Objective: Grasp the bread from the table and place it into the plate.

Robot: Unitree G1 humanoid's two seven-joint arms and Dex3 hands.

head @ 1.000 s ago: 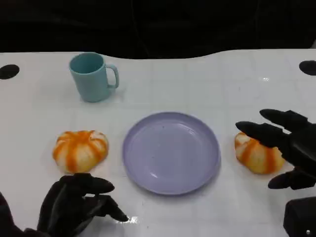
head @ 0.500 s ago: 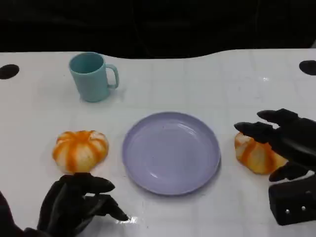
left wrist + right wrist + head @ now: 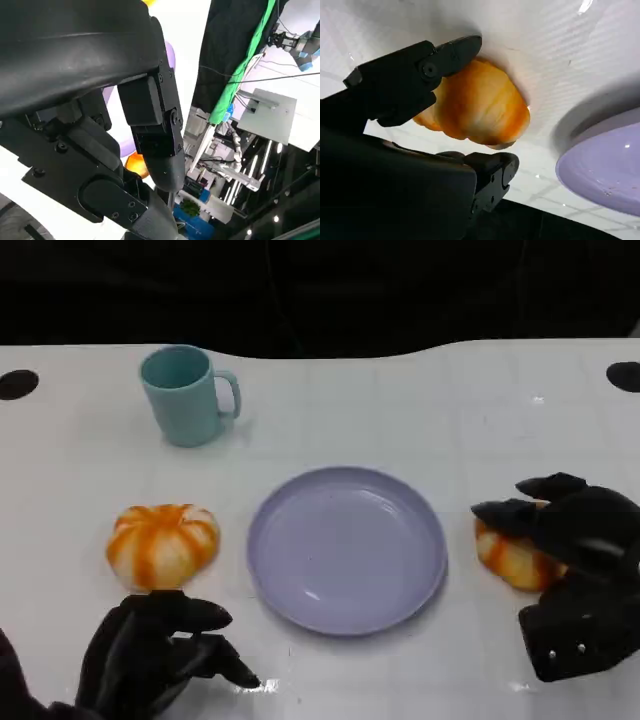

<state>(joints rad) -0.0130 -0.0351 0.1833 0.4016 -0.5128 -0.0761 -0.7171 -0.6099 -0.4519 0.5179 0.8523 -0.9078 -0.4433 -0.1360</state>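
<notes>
Resting on the white surface [image 3: 420, 400], the lilac plate [image 3: 346, 548] sits just left of the right hand [image 3: 575, 540]. That hand is open around a bread [image 3: 505, 555], fingers [image 3: 415, 75] on either side; the bread is not lifted. Left hand [image 3: 150, 655] curled, holding nothing, just below another bread [image 3: 162, 544].

A teal mug [image 3: 187, 395] stands upright on the white table [image 3: 400, 410], handle toward the right.
</notes>
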